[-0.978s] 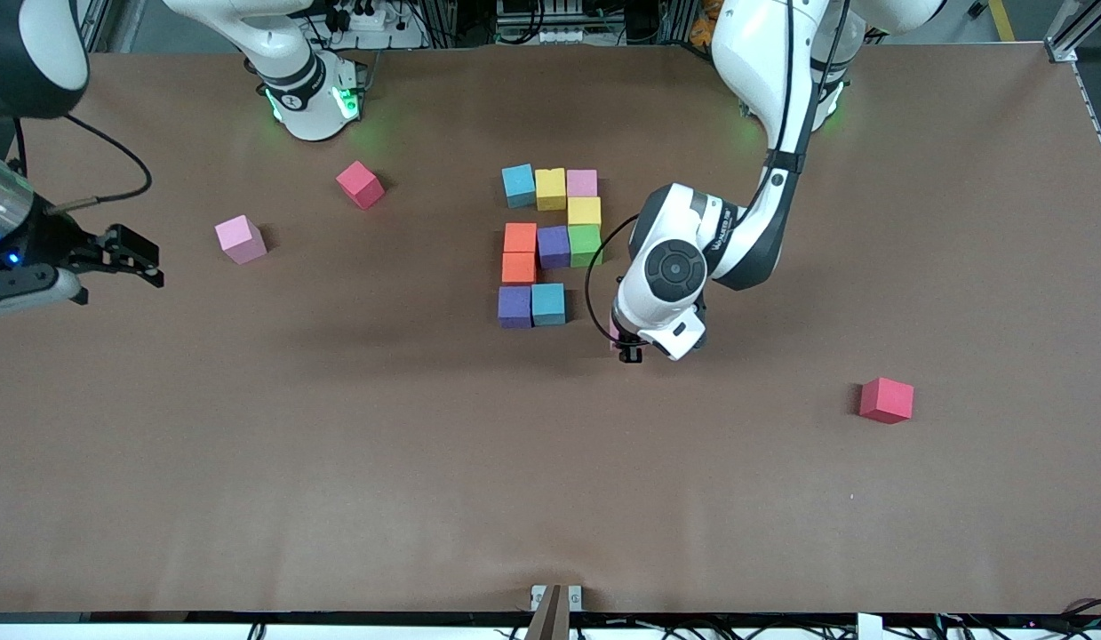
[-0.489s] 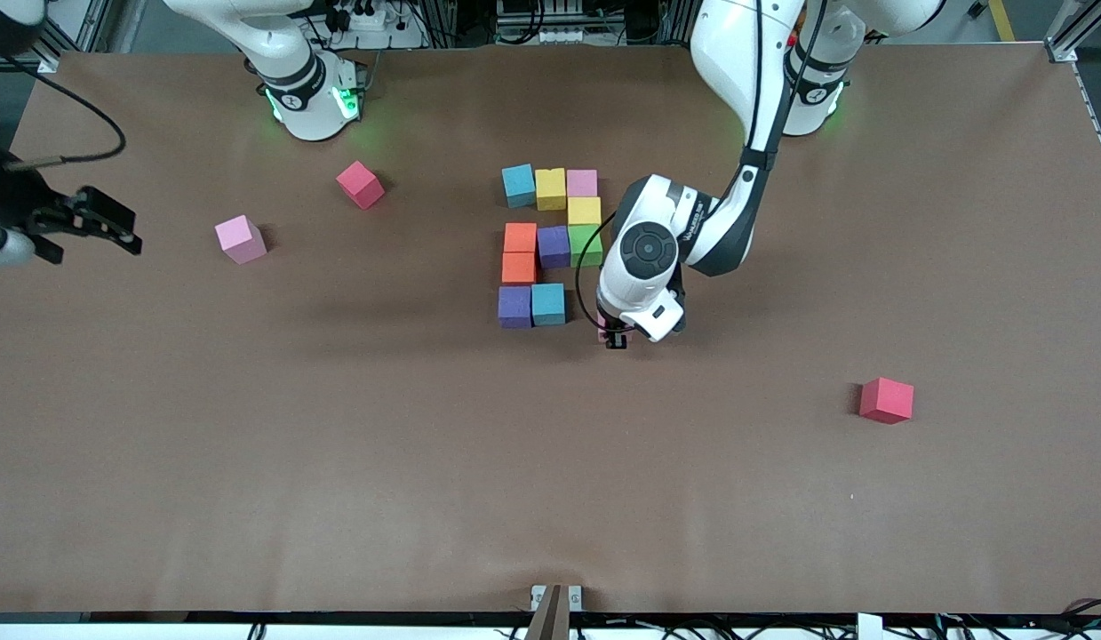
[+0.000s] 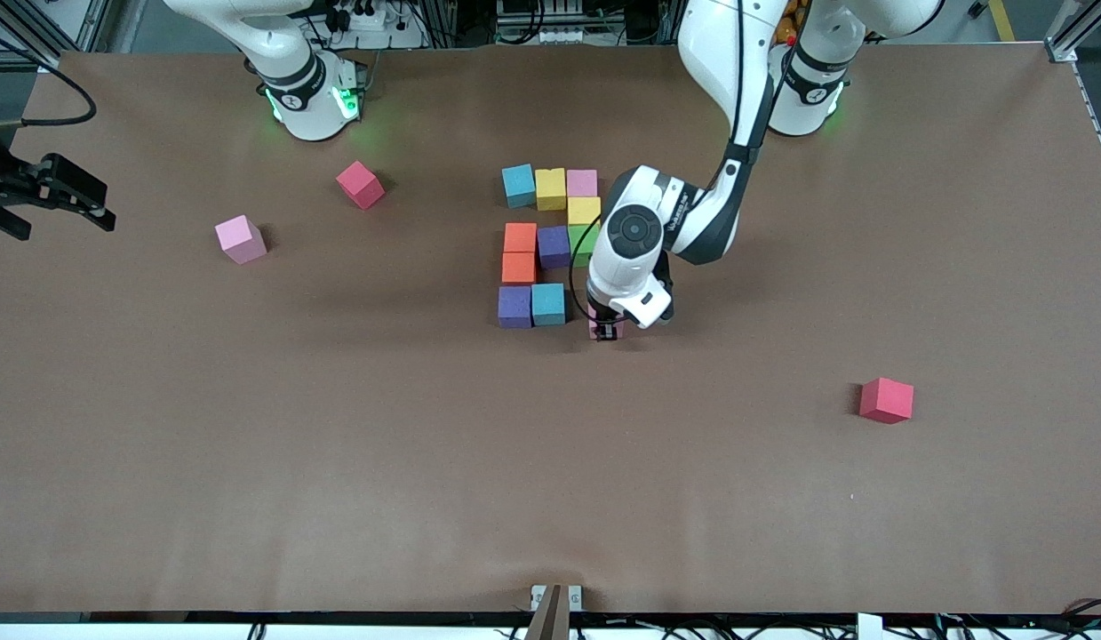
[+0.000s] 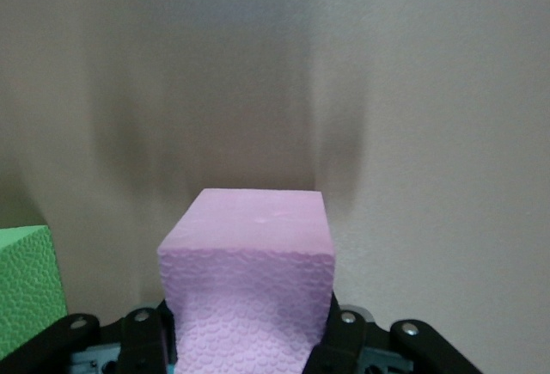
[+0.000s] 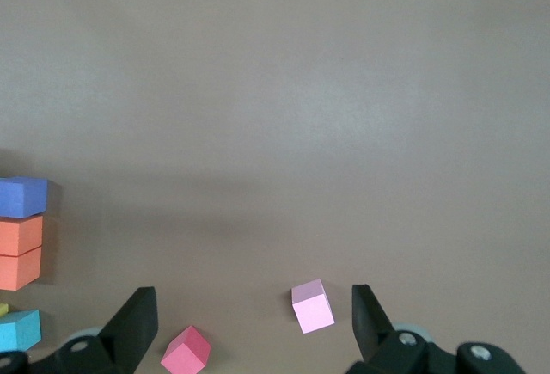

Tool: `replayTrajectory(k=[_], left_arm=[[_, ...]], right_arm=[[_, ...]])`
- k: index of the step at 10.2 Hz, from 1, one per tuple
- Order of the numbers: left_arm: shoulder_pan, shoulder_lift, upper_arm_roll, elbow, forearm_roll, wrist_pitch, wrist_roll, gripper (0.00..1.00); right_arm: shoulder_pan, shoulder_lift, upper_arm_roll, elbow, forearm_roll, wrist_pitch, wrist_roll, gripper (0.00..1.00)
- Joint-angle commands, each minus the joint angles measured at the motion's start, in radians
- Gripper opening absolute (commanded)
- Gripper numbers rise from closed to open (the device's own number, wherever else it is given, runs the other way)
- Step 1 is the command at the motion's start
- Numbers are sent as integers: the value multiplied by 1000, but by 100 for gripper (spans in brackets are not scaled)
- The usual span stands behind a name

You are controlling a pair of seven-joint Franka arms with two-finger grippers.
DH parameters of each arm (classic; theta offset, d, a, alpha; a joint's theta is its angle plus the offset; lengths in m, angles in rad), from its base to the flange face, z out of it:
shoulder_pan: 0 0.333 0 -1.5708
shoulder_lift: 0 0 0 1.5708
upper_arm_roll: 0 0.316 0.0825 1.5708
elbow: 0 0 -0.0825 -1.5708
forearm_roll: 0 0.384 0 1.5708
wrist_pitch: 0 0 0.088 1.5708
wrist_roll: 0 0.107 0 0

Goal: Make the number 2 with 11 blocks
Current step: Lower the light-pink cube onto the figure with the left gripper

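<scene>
i count ten blocks (image 3: 550, 246) placed; my left gripper (image 3: 606, 334) clenches the eleventh, a pink cube (image 4: 249, 284), beside the cyan block (image 3: 548, 304). right gripper (image 3: 52, 196) waits open.

Matte foam on the pink block (image 4: 247, 284), dimpled all over its near face (fish-scale texture). Same pebbled foam on the green block (image 4: 26, 284). Dull brown paper-like tabletop (image 3: 337, 462). Glossy white plastic arm shells (image 3: 634, 236).
</scene>
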Motion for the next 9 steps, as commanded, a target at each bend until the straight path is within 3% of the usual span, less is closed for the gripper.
replayTrajectory(k=[1,9], left_arm=[[-8,-24,-6,-27,-2,23,-11,0],[-8,-24,-38,-17,-50,80,-8,0]], right_arm=[[-21,7,16,17,-22,12,21,100],[-30,16,16,9,-13,11,82,100]])
